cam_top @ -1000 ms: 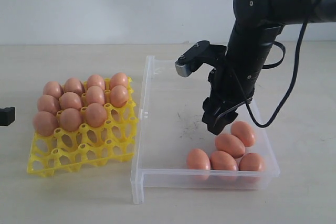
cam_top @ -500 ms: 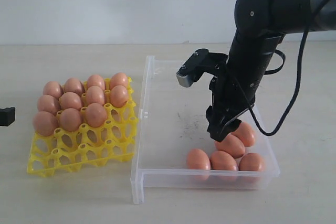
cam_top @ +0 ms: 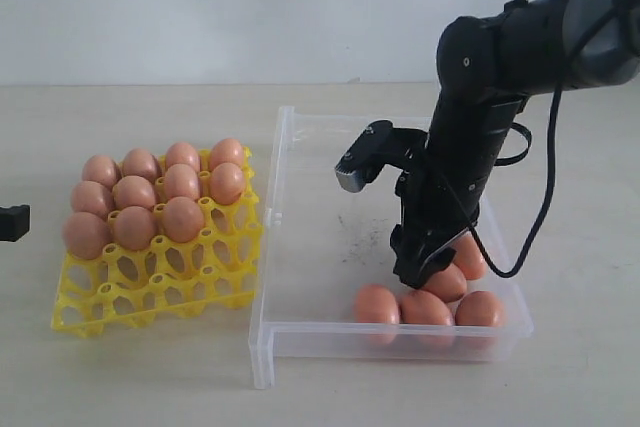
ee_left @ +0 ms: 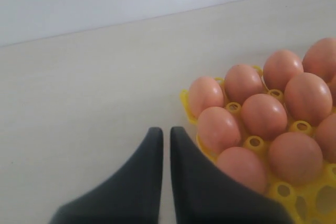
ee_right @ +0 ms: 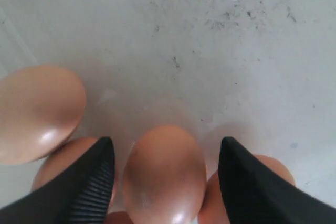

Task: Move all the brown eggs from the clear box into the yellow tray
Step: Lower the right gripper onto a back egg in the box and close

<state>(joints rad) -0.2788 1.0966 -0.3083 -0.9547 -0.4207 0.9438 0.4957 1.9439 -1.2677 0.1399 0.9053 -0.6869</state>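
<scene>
Right gripper (ee_right: pixel 165 142): your fingers spread wide, straddling one brown egg (ee_right: pixel 164 174), gaps both sides. Other eggs (ee_right: pixel 39 111) crowd outside fingers; clear box (ee_right: pixel 220 51) floor ahead of tips open. Only exterior view shows front wall (cam_top: pixel 390 339) just past eggs. Left gripper (ee_left: pixel 165 129): closed, empty; yellow tray (ee_left: pixel 254 141) edge beside one finger, bare table (ee_left: pixel 79 103) beside other.

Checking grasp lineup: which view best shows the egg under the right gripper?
Right wrist view: the egg sits centred in the open right gripper. The exterior view has the gripper covering part of it; the left wrist view misses it.
</scene>
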